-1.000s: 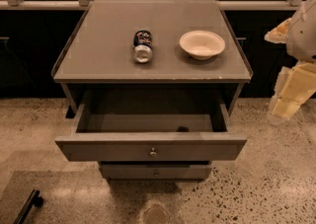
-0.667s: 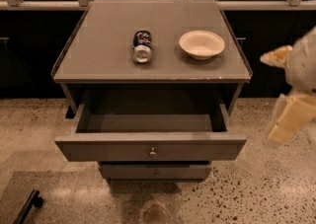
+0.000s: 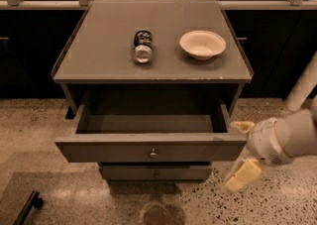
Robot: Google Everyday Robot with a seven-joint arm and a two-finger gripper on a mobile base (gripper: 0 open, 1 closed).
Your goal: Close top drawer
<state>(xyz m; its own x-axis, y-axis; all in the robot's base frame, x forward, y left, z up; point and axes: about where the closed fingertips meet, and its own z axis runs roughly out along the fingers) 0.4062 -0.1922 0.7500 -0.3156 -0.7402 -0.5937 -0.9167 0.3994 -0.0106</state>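
Observation:
The top drawer (image 3: 114, 150) is a grey drawer with a flat front panel and a small round metal knob (image 3: 153, 153) at its centre. It stands pulled far out of the grey cabinet (image 3: 148, 70), and its inside looks empty. My gripper (image 3: 241, 154) is low at the right, just beside the right end of the drawer's front panel. One cream finger points down near the floor, the other sits by the drawer's front right corner.
A can (image 3: 142, 46) lies on its side on the cabinet top next to a white bowl (image 3: 202, 43). A shorter drawer front (image 3: 154, 172) sits below the open drawer. A dark object (image 3: 27, 208) lies on the speckled floor at lower left.
My arm has moved down and to the left, from beside the cabinet top's right edge to the right end of the drawer front. The drawer has not moved.

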